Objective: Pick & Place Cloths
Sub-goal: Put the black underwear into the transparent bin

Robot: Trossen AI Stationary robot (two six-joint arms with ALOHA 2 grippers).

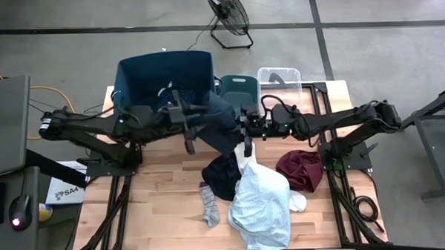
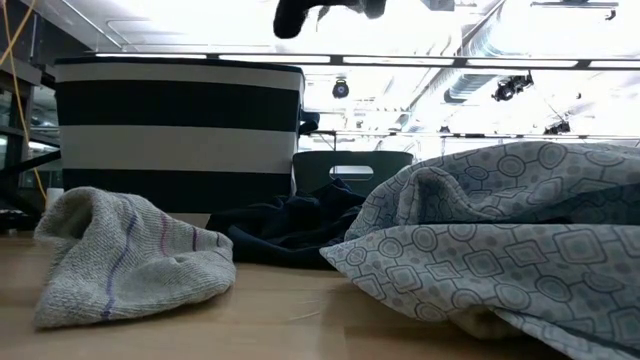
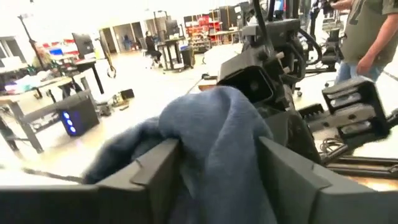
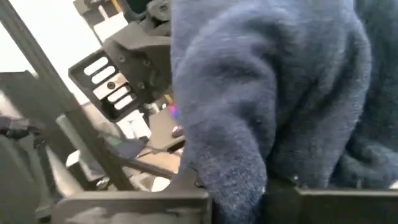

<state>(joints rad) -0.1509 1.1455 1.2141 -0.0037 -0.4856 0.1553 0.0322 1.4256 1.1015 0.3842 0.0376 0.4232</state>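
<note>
A blue-grey fleecy cloth hangs above the table's far middle, between my two grippers. My left gripper points level at it from the left, open, with the cloth bulging between its spread fingers. My right gripper comes level from the right and is shut on the cloth. Below, resting on the wooden table, lie a pale patterned shirt, a maroon cloth, a dark cloth, a grey sock and a white sock. My left gripper does not pinch: a thick fold of the cloth lies between its parted fingers and leans on the inner side of one finger. My right gripper pinches a bunched fold of the cloth between its two fingers, coming level from the table's right. The cloth is lifted clear of the table, and its lower part hangs slack.
A dark fabric bin with a striped side stands at the far left. Beside it are a dark plastic bin and a clear bin. Bare wood lies at the near left. A person stands beyond the table in the left wrist view.
</note>
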